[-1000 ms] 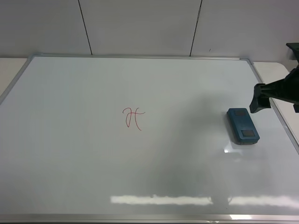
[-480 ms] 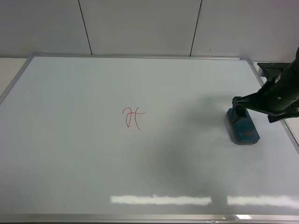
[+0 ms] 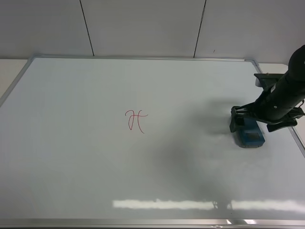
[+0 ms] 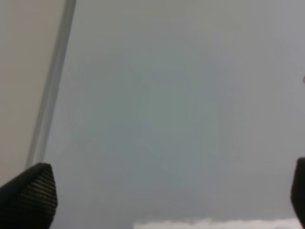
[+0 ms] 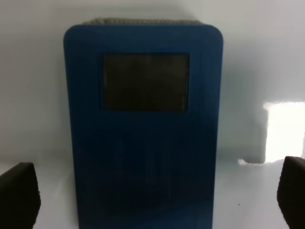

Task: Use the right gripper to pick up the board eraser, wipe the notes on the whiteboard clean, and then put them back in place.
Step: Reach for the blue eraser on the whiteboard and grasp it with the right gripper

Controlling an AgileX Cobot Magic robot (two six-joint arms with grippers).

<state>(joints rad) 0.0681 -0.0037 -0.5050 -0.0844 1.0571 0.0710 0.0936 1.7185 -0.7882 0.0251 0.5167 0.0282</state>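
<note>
right tool point(image 3: 245, 123) hangs over the board eraser point(image 3: 250, 136), out at the 3 o'clock side of the whiteboard point(image 3: 71, 143). its black arm point(image 3: 282, 95) comes in from about 2 o'clock, across the silver frame point(image 3: 143, 57). from where i stand the tool covers the far half of the eraser and the near half shows teal-blue below it.

the right wrist view looks straight down on the eraser point(image 5: 143, 143). the right tool point(image 5: 155, 193) is spread wide, with one of its fingers point(image 5: 16, 198) on each long side of the block and a strip of bare board between pad and plastic, so nothing is gripped. i cannot tell how close the tips are to the board. one dark square patch point(image 5: 144, 81) shows on the eraser's top, a line of pale felt point(image 5: 140, 20) shows along its far edge, and a bright glare point(image 5: 283, 129) sits on the board just beside it.

the notes point(image 3: 136, 120), a small red looped scribble, lie near the board's middle, a touch toward 10 o'clock, well apart from the eraser and at its 9 o'clock.

the left tool point(image 4: 162, 195) shows only in its own wrist view. its two dark tips sit at the picture's corners, so it is wide too and holds nothing, with plain board under it and the frame beside a strip of beige worktop point(image 4: 24, 71). grey wall point(image 3: 143, 28) panels stand behind the board at 12 o'clock.
</note>
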